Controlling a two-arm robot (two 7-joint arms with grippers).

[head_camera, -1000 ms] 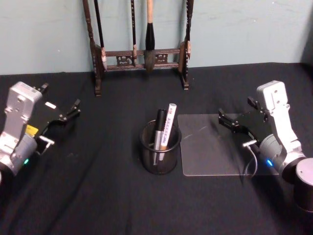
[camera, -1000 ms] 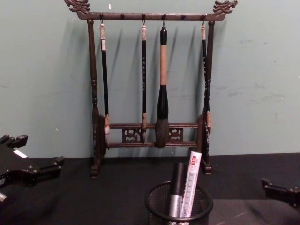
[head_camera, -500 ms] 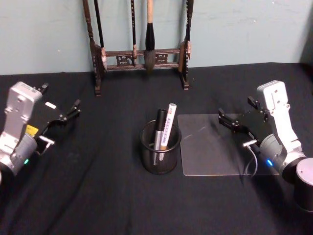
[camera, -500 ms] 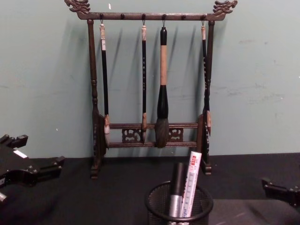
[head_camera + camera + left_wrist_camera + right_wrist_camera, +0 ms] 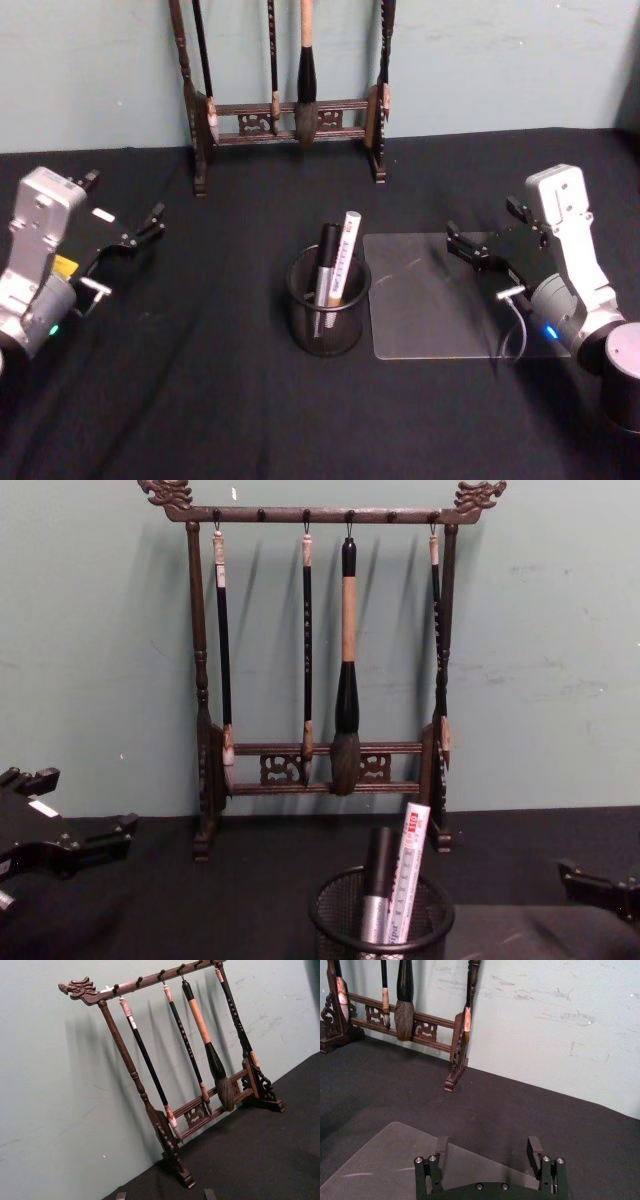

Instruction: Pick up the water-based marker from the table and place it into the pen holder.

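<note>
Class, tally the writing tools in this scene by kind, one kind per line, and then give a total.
Brushes hanging on the brush rack: 4
Markers standing in the pen holder: 2
Total: 6

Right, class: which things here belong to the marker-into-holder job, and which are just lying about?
Job: pen holder; white marker and dark pen standing in it; right gripper, open; left gripper.

Lying about: brush rack; clear mat.

Even, soft light is falling from the front, casting faint brush rack (image 5: 320,670) shadows on the wall (image 5: 540,630); the black worktop (image 5: 200,400) is swallowing detail.
</note>
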